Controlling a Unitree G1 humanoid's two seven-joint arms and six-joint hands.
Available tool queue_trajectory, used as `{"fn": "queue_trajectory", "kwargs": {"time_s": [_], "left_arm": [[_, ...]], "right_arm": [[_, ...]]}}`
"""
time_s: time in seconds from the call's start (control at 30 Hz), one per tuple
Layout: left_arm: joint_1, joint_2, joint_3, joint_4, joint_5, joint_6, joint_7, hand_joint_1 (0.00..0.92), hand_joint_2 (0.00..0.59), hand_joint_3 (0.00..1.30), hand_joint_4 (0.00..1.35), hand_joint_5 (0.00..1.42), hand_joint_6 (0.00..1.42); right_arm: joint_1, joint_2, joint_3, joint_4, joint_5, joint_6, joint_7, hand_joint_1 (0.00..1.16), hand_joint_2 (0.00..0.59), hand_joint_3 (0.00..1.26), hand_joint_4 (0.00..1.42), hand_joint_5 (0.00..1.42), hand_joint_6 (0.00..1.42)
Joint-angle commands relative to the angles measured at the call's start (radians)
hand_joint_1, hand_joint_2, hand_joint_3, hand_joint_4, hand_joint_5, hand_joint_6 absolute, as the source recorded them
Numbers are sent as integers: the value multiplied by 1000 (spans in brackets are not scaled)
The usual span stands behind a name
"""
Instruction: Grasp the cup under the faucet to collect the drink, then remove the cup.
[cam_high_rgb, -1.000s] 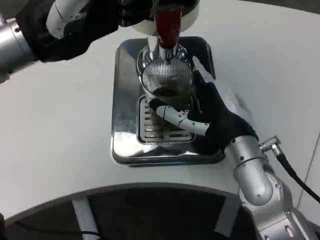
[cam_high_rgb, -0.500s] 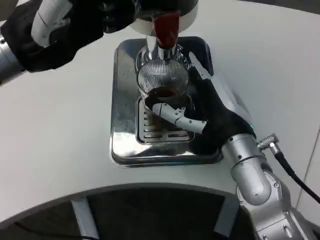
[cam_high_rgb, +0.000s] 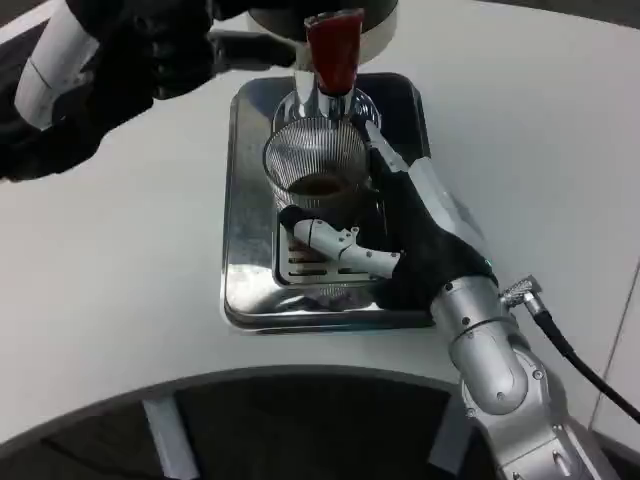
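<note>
Fingers of the right hand are wrapping around the cup, one white finger crossing the near side of its base while others are reaching up along its right wall, so the hand is holding the cup. That cup, a ribbed clear glass with dark drink in its bottom, is being held upright above the slotted grate of a shiny metal tray, directly below the red tap handle and the chrome faucet. Its rim is sitting just under the spout; whether the two are touching cannot be told. The tray is resting on the white counter. The right forearm is coming in from the lower right, with a black cable trailing beside the wrist. The left hand is moving at the upper left, near the dispenser's base; its fingers are dark and partly cut off by the frame edge, so whether they are spread or curled cannot be told.
</note>
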Motion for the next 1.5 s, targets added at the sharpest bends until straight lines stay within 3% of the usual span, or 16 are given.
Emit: {"fn": "queue_trajectory", "kwargs": {"time_s": [0.03,0.5,0.67,1.5], "left_arm": [[65,41,53,-34,-23,22,40,0,80,126,102,245,133],[215,119,173,-34,-18,28,141,0,80,156,137,280,161],[253,136,195,-18,-11,20,164,0,80,156,141,283,165],[430,130,219,-43,-2,27,236,0,86,177,157,293,171]], "right_arm": [[-12,16,6,35,9,-7,-15,456,183,0,0,0,0],[-31,25,-2,70,7,-5,-58,487,195,0,0,0,0],[-20,29,3,60,-1,2,-72,546,210,118,0,0,0],[-15,54,16,53,-32,36,-123,641,215,419,192,187,76]]}}
